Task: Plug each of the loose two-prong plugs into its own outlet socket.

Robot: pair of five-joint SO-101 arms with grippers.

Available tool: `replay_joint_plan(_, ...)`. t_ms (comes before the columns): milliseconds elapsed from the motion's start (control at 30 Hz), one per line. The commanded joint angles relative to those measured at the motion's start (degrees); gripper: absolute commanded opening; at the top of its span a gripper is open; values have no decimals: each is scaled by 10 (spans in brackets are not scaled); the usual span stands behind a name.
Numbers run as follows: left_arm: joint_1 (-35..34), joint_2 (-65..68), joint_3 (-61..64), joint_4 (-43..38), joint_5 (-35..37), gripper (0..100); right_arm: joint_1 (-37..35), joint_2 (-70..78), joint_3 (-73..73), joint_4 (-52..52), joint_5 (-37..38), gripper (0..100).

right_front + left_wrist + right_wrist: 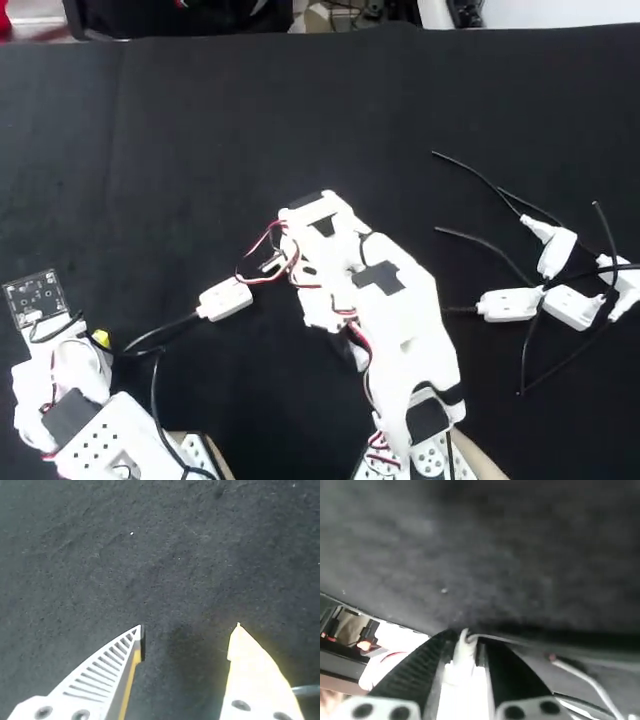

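My right gripper (465,636) has its dark fingers (425,665) shut on a thin pale wire down at the black cloth. The right arm (380,300) reaches over the middle of the table. A white socket block (225,298) on a black cable lies just left of it. More white plugs and sockets (510,303) lie tangled at the right edge. My left gripper (187,630) hangs open over bare cloth, nothing between its fingers (117,652). The left arm (60,390) sits at the near left corner.
Black cables (490,185) sprawl from the cluster of plugs at the right. The cable (150,345) from the white socket block loops toward the left arm's base. The black cloth (200,130) covers the whole table; its far edge meets clutter behind.
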Motion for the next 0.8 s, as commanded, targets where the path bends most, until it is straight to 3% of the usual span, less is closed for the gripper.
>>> replay_joint_plan(0, 3, -7, 9, 4, 6, 278, -11, 0, 4, 16, -23, 12)
replay_joint_plan(200, 3, -7, 9, 4, 6, 278, -11, -123, 7, 16, -27, 12)
replay_joint_plan(500, 3, -7, 9, 4, 6, 278, -9, -425, 28, -8, -54, 12)
replay_joint_plan(633, 3, -7, 9, 4, 6, 278, -5, -575, 80, -110, -86, 12)
replay_joint_plan(767, 3, -7, 9, 5, 6, 278, -21, -719, 239, -320, -127, 12)
